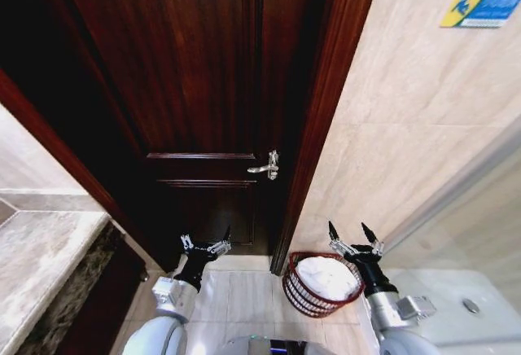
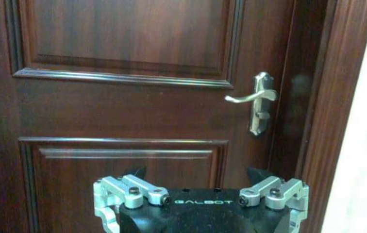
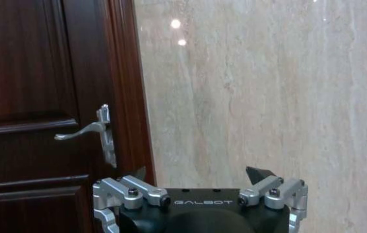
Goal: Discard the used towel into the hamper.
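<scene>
We saw the towel (image 1: 327, 276) lying in the hamper (image 1: 297, 293), our right gripper (image 1: 353, 234) beside it, left gripper (image 1: 206, 241) near the door (image 1: 195, 86), both jaws apart.

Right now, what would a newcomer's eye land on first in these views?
First, the dark wood door ahead with its silver lever handle. Next, the reddish wire hamper on the floor by the door frame, a white towel already bundled inside it. The left pincer hangs open before the door; the right pincer is open just above the hamper's rim, empty.
</scene>
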Robot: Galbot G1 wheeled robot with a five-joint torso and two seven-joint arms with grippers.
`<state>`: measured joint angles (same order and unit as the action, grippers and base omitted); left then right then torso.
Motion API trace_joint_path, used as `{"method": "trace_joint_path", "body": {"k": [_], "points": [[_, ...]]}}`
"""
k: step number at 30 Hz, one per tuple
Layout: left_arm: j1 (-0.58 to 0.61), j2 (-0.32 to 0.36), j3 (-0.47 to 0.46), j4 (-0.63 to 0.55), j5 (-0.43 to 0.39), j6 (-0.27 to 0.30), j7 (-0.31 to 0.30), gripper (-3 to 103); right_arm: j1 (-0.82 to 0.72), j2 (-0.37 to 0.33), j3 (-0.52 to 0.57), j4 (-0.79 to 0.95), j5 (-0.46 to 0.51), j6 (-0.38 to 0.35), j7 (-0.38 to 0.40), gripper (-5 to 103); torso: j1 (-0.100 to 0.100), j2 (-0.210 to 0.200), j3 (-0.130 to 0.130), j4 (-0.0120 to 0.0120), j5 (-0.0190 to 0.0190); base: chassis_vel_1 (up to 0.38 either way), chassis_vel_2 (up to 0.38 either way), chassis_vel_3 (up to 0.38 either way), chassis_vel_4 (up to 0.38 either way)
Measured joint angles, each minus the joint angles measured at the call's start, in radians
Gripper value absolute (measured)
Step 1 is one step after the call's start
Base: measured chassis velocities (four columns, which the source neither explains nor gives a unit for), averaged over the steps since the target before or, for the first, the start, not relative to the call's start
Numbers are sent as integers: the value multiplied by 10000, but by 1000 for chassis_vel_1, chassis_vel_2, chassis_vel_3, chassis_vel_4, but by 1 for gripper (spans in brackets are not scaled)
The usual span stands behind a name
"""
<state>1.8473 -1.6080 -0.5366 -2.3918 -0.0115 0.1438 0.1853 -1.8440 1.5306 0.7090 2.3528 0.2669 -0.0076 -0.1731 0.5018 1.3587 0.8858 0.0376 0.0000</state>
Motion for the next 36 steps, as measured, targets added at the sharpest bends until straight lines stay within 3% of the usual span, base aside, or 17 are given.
{"method": "trace_joint_path", "body": {"k": [36], "points": [[1,1,0,0,0,0,1,100,1,-1,0,-1,-1,1,-2,100,8,-3,2,2,-3,8,-92,-6,96]]}}
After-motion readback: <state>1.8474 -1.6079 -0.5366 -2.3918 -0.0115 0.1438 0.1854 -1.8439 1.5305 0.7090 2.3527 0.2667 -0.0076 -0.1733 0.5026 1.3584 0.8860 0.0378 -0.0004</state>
